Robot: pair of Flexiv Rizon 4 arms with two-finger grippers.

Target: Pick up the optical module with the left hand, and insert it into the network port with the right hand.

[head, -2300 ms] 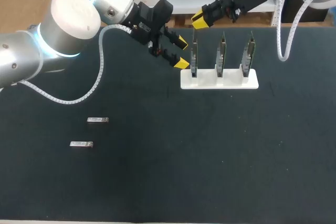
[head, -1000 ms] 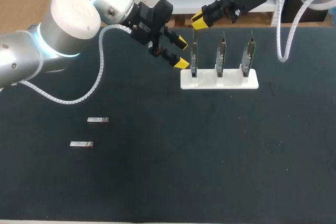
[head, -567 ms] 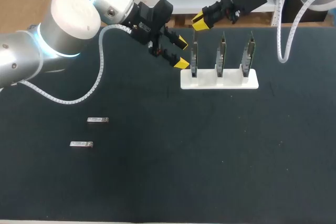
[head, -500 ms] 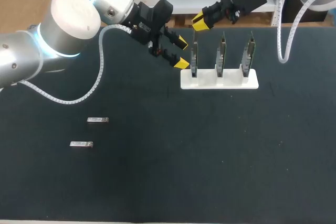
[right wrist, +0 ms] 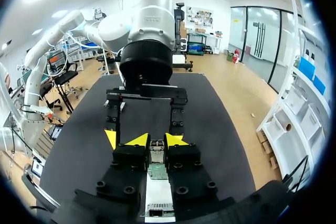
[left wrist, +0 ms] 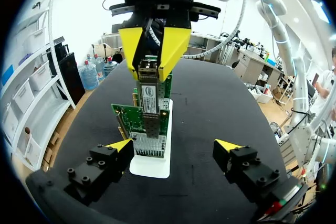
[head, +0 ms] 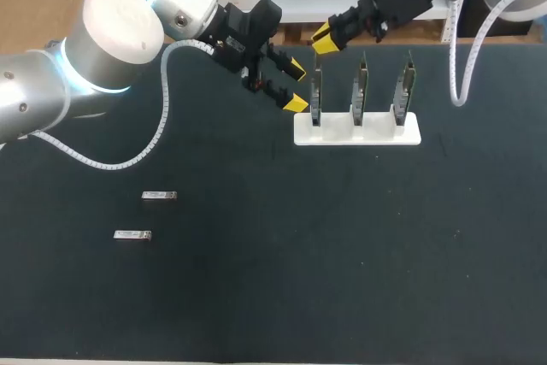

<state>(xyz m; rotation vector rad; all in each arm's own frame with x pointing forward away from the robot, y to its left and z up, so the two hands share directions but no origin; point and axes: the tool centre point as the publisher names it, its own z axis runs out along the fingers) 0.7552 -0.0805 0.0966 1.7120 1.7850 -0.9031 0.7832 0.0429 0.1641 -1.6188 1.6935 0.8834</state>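
My right gripper [head: 325, 38] hangs above the leftmost green network card [head: 316, 91] of the white rack [head: 357, 130], shut on a silver optical module [left wrist: 148, 85]. In the left wrist view the module points down, its lower end at the metal port [left wrist: 150, 125] on that card; how deep it sits is unclear. The right wrist view shows the module [right wrist: 156, 150] pinched between the right gripper [right wrist: 156, 141]. My left gripper [head: 296, 85] stands open and holds nothing just left of the same card. In its own view the left gripper [left wrist: 175, 146] frames the rack.
Two more cards [head: 361, 87] [head: 404, 87] stand upright in the rack. Two spare optical modules [head: 159, 196] [head: 132, 234] lie flat on the dark table mat at the left. The left arm's white cable [head: 162, 117] loops over the mat.
My right gripper has sunk very slightly with the module in it. The left arm and the spare modules have not moved.
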